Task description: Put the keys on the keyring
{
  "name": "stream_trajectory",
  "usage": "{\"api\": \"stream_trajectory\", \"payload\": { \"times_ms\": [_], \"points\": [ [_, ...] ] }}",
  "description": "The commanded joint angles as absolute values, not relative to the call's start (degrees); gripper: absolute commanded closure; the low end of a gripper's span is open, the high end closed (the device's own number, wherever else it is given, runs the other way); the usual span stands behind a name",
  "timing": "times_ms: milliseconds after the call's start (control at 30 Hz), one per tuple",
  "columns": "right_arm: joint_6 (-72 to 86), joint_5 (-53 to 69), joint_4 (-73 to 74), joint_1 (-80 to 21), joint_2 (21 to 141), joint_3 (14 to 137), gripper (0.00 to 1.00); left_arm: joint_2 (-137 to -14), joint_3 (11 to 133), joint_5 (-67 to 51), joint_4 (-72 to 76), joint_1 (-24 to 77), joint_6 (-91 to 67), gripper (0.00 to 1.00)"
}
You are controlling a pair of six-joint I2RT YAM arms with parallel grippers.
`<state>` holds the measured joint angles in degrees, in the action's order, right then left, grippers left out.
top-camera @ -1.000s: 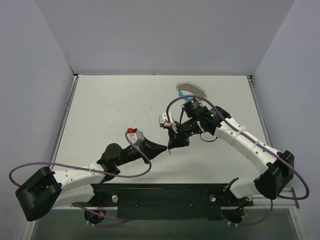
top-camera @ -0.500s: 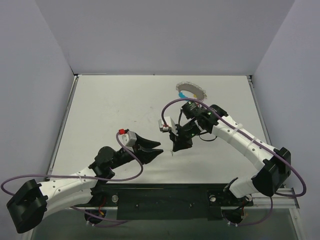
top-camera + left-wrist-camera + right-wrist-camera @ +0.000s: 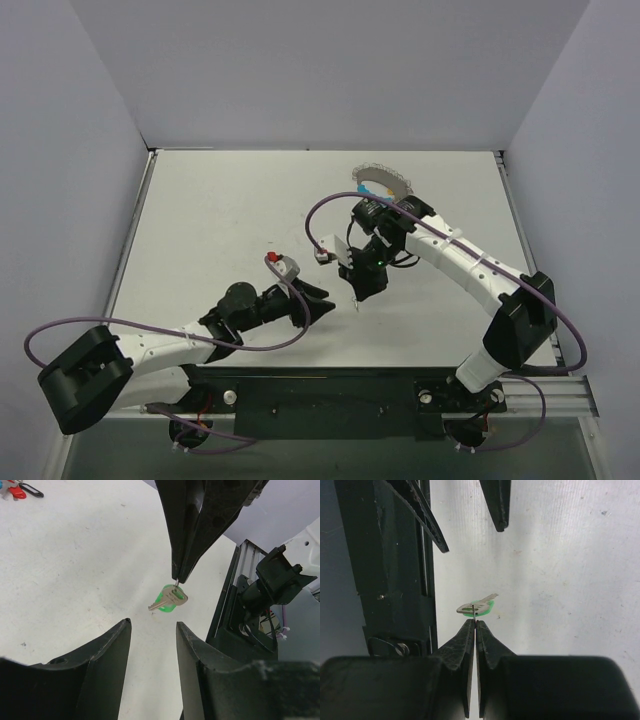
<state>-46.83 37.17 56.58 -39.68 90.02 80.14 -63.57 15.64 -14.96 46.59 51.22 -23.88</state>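
A tiny silver key with a bright green head (image 3: 169, 599) dangles well above the white table (image 3: 220, 220), hung by a thin metal loop. My right gripper (image 3: 475, 621) is shut on that loop, its tips pointing down near the table's front middle (image 3: 361, 297). My left gripper (image 3: 152, 626) is open and empty, its fingers (image 3: 107, 645) aimed at the key from a short way off, not touching it. In the top view the left gripper (image 3: 322, 300) sits just left of the right one. A grey (image 3: 383, 183), fringed thing with a light-blue part lies at the back right.
Small red-headed keys with a black tag (image 3: 12, 490) lie far off at the top left of the left wrist view. The black mounting rail (image 3: 330, 390) runs along the near table edge, close behind the hanging key. Purple cables loop over both arms.
My left gripper has opened and let go at the key, drawn back left, then edged forward again. My right gripper, still shut, has shifted slightly right with the green key.
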Motion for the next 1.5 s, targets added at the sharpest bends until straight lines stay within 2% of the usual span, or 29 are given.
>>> {"api": "stream_trajectory", "payload": {
  "times_ms": [0,633,1467],
  "points": [
    [-47.46,36.82,61.78,-39.38,91.58,82.53,1.0,-67.14,19.86,-15.21,54.66,51.15,-24.26,0.49],
    [-47.11,43.06,62.4,-37.27,92.72,83.5,1.0,-80.77,21.18,-21.53,72.94,51.24,-29.27,0.55],
    [-47.46,46.67,62.67,-36.3,92.11,83.5,1.0,-84.2,22.85,-24.61,74.62,51.33,-30.85,0.61]
  ]
}}
